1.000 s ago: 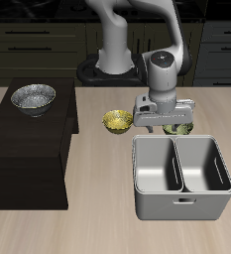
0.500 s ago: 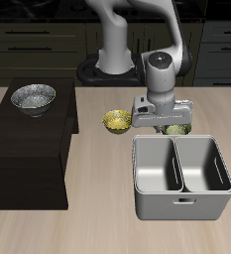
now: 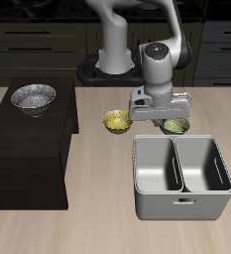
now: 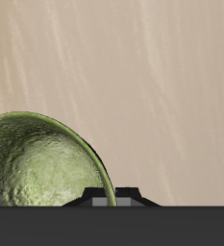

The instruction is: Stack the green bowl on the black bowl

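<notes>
The green bowl (image 3: 174,125) is olive and glossy, behind the grey bin; it fills much of the wrist view (image 4: 41,163). My gripper (image 3: 163,119) points down at its rim on the side toward the yellow bowl, and its jaws look closed on that rim (image 4: 104,199). The bowl sits just above the table. The black bowl (image 3: 33,97), with a silvery speckled inside, stands on top of the dark cabinet, far across the table from the gripper.
A golden-yellow bowl (image 3: 115,120) sits on the table close beside the gripper. A grey two-compartment metal bin (image 3: 181,177) stands toward the table's front edge. The dark cabinet (image 3: 28,149) is a raised block at the table's side.
The gripper has risen a little and shifted slightly toward the yellow bowl. More of the green bowl shows from under the hand, and it looks slightly raised.
</notes>
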